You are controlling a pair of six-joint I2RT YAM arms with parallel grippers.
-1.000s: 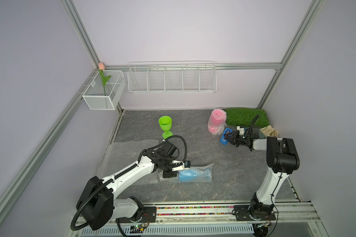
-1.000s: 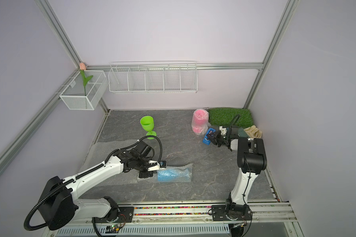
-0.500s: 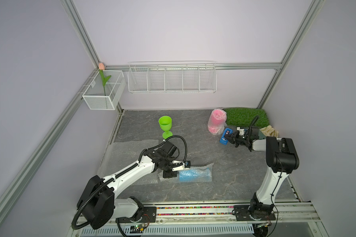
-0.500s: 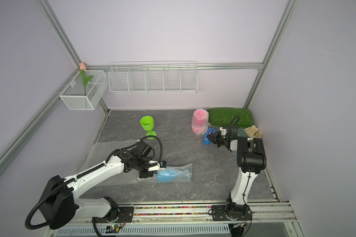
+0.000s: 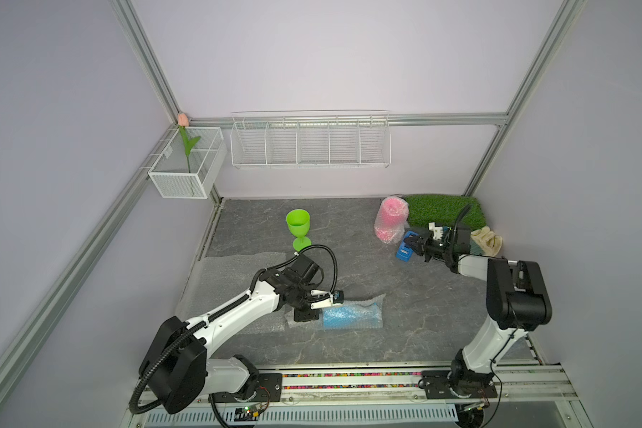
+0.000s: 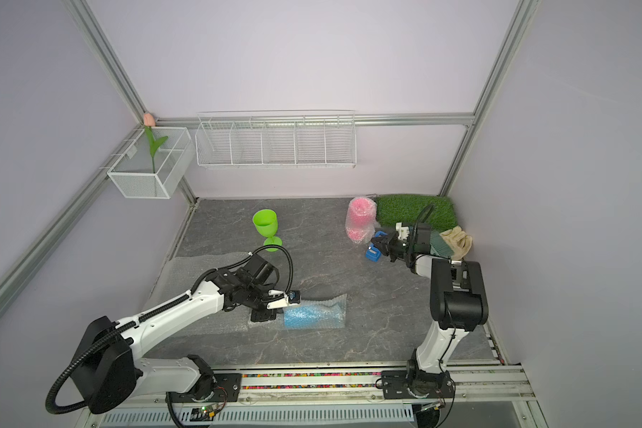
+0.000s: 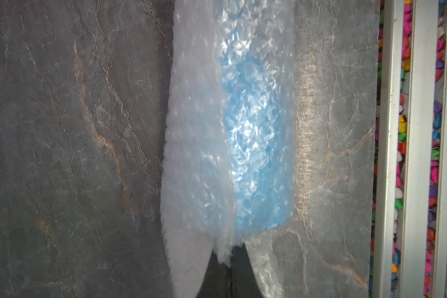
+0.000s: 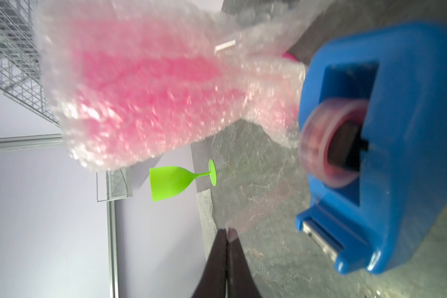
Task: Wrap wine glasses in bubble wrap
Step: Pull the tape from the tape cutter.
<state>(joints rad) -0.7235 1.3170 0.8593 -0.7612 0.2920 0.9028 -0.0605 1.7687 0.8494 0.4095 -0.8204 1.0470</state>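
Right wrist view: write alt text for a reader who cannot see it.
The right claw, shut, pinches the end of a clear tape strip running from a blue tape dispenser on the grey table. Close beside the dispenser is a pink goblet bundled in bubble wrap; farther off, a bare lime green goblet stands upright.

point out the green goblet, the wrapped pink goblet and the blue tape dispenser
green goblet (image 5: 298, 222), in a top view, on its bowl
wrapped pink goblet (image 5: 390, 219), in a top view, mid bundle
blue tape dispenser (image 8: 410, 180), right wrist view, on its side
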